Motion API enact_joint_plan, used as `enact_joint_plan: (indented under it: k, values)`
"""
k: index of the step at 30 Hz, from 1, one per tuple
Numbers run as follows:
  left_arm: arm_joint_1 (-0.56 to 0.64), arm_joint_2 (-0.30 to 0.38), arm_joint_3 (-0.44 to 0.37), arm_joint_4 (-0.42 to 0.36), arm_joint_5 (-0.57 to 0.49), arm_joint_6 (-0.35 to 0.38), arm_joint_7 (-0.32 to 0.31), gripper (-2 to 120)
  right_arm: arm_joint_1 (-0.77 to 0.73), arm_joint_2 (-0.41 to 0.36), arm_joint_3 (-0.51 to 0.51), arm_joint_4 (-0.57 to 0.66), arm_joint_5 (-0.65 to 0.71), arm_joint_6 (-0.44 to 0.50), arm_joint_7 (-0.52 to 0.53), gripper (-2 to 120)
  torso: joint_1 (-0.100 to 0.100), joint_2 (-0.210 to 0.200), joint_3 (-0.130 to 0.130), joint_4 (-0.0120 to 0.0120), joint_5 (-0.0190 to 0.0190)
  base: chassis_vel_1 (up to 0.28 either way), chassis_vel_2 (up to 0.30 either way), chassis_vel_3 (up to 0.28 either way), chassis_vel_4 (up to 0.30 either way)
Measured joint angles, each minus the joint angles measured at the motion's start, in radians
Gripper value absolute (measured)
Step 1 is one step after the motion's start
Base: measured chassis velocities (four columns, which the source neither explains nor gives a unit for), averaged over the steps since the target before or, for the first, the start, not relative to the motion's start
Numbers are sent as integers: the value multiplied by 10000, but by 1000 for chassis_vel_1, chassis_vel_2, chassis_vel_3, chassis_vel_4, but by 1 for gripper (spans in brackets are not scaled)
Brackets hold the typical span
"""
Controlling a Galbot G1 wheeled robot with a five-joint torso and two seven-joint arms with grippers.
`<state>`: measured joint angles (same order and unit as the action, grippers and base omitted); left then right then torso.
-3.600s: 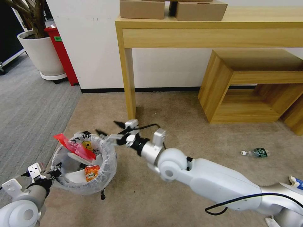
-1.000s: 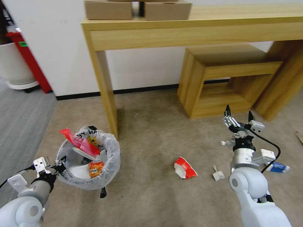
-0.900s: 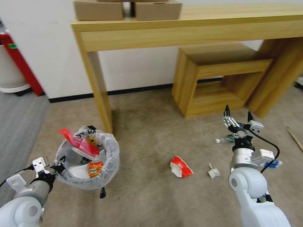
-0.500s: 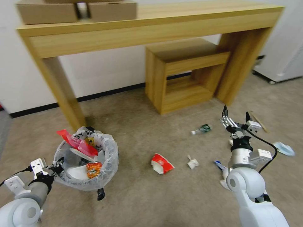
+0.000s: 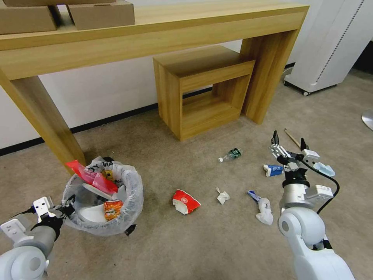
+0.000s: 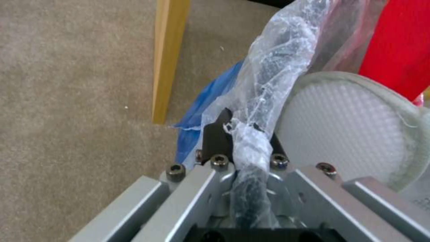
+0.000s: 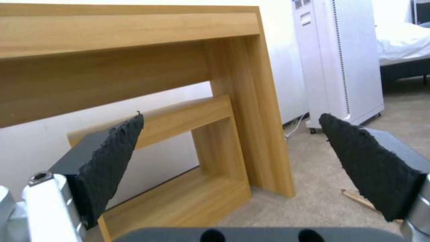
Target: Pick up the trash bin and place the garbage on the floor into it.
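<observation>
The trash bin (image 5: 134, 194), black with a crinkly white bag, hangs low on the left; my left gripper (image 5: 67, 204) is shut on its near rim. The left wrist view shows that gripper (image 6: 244, 129) pinching the rim through the plastic, beside a white slipper (image 6: 345, 124) and the red bag (image 6: 398, 43). On the beige floor (image 5: 186, 245) lies garbage: a red-white wrapper (image 5: 184, 201), crumpled paper (image 5: 222, 196), a small bottle (image 5: 230, 154), a blue-white carton (image 5: 273, 169), a blue mask (image 5: 324, 169) and a wooden stick (image 5: 292, 137). My right gripper (image 5: 288, 140) stands open, pointing upward, holding nothing.
A long wooden table (image 5: 155, 27) with cardboard boxes (image 5: 101, 13) spans the back; its leg (image 5: 42, 120) stands just behind the bin. A low wooden shelf (image 5: 202, 89) sits under it. A white appliance (image 5: 334, 42) stands at the far right.
The whole view has swung to the right, bringing more litter and the white appliance into sight. The right arm drew back from over the bin and now stands raised at the right. The left gripper keeps its hold.
</observation>
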<state>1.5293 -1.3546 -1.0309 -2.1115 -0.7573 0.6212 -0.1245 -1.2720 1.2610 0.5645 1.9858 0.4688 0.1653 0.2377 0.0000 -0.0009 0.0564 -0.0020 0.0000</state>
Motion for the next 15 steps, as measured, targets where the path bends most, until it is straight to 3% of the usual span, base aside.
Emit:
enact_joint_plan:
  k: [15]
  values:
    - [98, 141, -357, 44, -186, 68, -139, 1, -134, -2, 7, -126, -486, 35, -168, 100, 0, 0, 0, 0, -1, 0, 0, 0, 0]
